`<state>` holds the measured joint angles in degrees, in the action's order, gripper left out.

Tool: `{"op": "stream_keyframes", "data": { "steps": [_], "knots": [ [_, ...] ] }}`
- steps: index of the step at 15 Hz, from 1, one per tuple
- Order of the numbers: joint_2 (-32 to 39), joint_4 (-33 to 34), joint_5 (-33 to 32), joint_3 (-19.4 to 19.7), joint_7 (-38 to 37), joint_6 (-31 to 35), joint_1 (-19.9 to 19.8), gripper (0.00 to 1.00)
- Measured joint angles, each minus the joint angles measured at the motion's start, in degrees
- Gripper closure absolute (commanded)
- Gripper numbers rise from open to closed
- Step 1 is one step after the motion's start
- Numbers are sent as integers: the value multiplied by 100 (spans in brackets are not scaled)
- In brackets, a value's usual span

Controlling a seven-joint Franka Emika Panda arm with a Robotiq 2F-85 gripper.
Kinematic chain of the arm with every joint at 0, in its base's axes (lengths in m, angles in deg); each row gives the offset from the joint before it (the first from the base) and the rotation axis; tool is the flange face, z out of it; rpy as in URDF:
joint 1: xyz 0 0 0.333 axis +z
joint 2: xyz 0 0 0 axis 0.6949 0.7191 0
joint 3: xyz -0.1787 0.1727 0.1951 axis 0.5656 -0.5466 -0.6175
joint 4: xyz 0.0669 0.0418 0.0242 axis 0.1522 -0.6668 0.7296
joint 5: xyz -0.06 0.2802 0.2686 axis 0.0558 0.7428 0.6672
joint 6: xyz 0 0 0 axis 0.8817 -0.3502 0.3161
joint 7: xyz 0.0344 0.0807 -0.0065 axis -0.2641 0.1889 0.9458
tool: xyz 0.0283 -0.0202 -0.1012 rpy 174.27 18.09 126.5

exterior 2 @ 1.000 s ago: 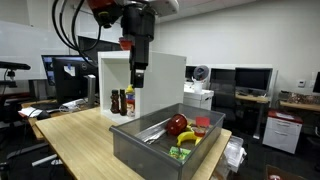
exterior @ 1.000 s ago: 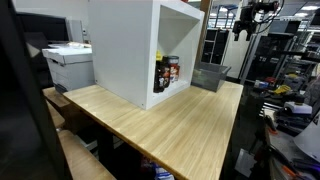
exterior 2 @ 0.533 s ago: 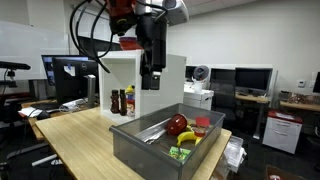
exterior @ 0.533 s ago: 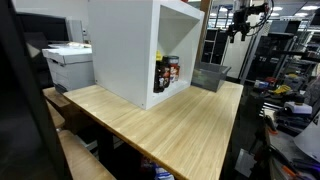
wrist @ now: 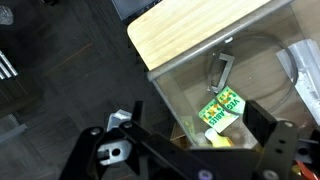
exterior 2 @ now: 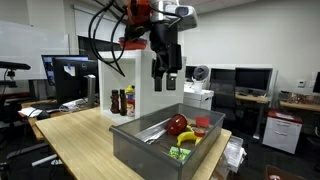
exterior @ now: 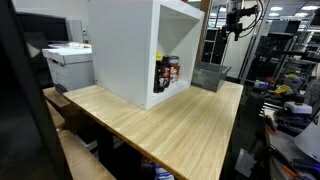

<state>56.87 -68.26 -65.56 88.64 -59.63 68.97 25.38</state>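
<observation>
The hand [exterior 2: 167, 86] hangs high above the grey bin [exterior 2: 140, 152], jaws spread wide and empty, the green packet [wrist: 224, 108] lying inside the bin beside the banana [exterior 2: 190, 139] (red cup or bowl just behind); a straight drop could clip the bin's rim, since the hand looks close to its edge.

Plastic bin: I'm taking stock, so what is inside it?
Inside the plastic bin: a red cup or bowl, a banana, a green packet and a red container. Its near wall hides part of the floor.
</observation>
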Motion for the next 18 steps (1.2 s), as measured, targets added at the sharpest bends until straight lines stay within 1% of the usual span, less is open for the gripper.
{"op": "stream_keyframes", "data": {
  "steps": [12,18],
  "knots": [
    [876,956,29,-148,261,63,-2,0],
    [1124,1276,23,-247,262,54,7,0]
  ]
}}
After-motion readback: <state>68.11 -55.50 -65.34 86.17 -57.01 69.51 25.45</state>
